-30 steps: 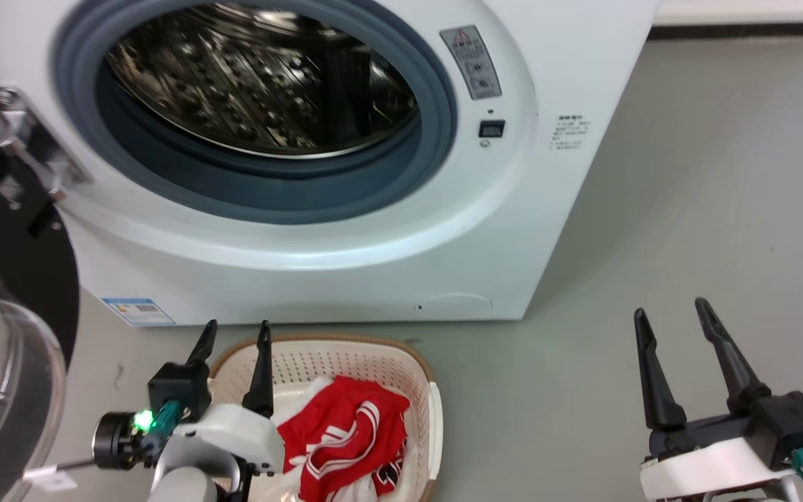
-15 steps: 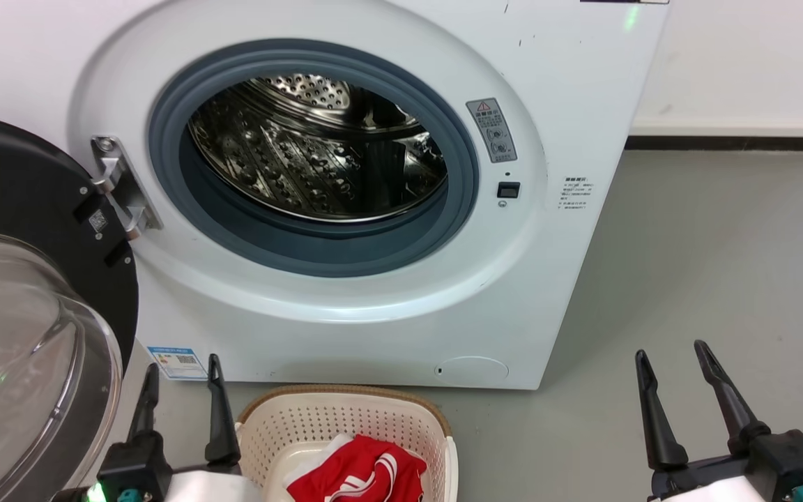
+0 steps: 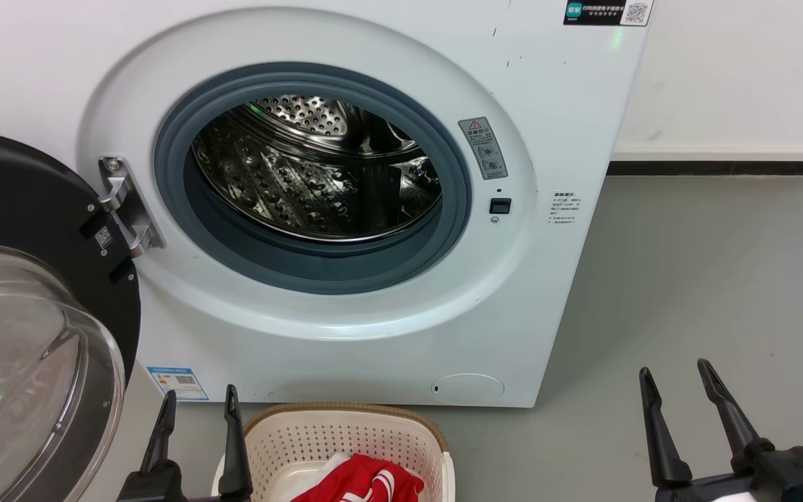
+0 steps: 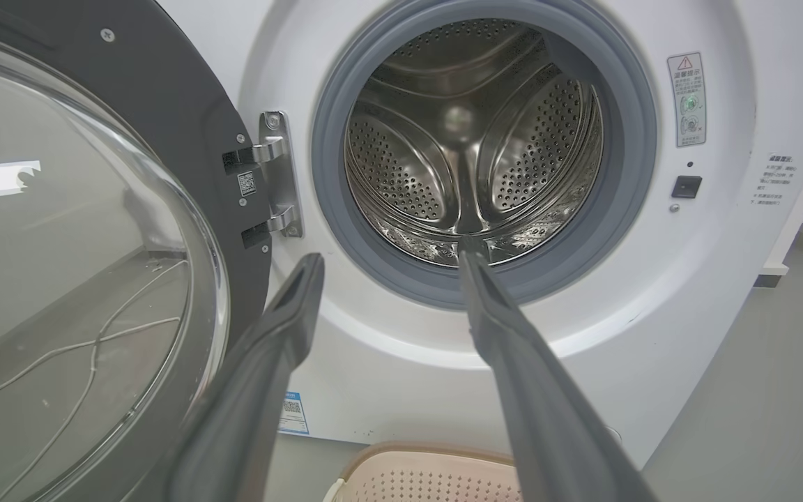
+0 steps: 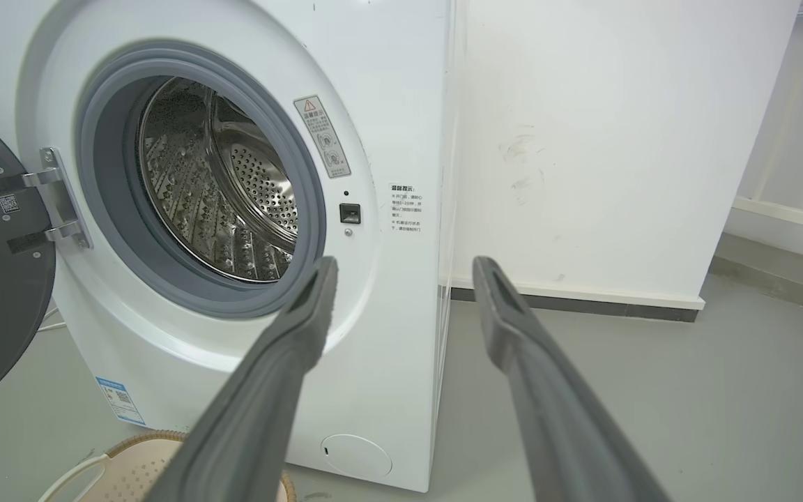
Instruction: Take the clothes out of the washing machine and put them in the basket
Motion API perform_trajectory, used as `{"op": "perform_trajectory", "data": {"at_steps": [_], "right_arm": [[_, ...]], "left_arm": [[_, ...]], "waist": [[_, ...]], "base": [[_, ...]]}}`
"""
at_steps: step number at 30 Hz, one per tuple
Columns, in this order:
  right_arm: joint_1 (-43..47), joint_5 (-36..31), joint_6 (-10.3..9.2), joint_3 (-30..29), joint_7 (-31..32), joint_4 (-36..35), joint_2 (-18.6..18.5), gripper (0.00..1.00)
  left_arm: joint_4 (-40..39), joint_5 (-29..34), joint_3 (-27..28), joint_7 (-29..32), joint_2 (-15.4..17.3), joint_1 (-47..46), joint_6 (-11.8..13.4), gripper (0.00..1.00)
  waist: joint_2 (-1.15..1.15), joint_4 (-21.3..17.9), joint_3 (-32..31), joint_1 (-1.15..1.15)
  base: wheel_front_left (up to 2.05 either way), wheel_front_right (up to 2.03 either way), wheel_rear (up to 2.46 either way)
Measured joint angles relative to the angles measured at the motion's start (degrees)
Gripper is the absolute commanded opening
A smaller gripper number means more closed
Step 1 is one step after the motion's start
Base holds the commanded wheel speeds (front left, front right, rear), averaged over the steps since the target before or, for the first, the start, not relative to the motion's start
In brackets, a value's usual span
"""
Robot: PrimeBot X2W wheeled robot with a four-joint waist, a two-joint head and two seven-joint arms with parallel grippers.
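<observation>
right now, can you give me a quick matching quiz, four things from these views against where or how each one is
Things:
1 clothes
2 drum
3 door
4 right gripper

States:
a swung open, at the left
b fingers apart, over the grey floor
c lying in the basket
d shiny perforated steel

Pairs: 1-c, 2-d, 3-a, 4-b

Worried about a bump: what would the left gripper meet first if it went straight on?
Probably the left gripper meets the grey gasket at the porthole bottom of the washing machine; depth is unclear.
</observation>
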Motion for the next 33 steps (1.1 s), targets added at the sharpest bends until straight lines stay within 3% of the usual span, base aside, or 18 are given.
{"op": "perform_trajectory", "data": {"at_steps": [16, 17, 22, 33], "right_arm": [[0.9, 0.6, 0.00, 0.0, 0.0, 0.0, 0.0, 1.00], [1.0, 0.6, 0.00, 0.0, 0.0, 0.2, 0.0, 0.00], [1.3, 1.6, 0.00, 0.2, 0.3, 2.5, 0.0, 0.00], [0.2, 15.4, 0.00, 0.2, 2.5, 4.6, -0.6, 0.00]], "left_arm": [[0.3, -0.5, 0.2, 0.0, 0.0, 1.1, -0.5, 1.00], [0.6, -0.3, 0.1, 0.0, 0.0, 1.1, -0.5, 0.00], [2.9, -1.3, 0.0, 0.4, 0.0, 1.9, -0.6, 0.00], [4.4, -14.9, 0.2, 2.7, 0.4, 0.3, -2.2, 0.00]], "waist": [[0.00, -0.9, -1.0, 0.00], [0.00, -0.9, -1.0, 0.00], [0.00, -0.9, -0.9, 0.01], [0.00, -0.8, -0.6, 0.01]], "base": [[0.00, 0.00, 0.00], [0.00, 0.00, 0.00], [0.00, 0.00, 0.00], [0.00, 0.00, 0.00]]}}
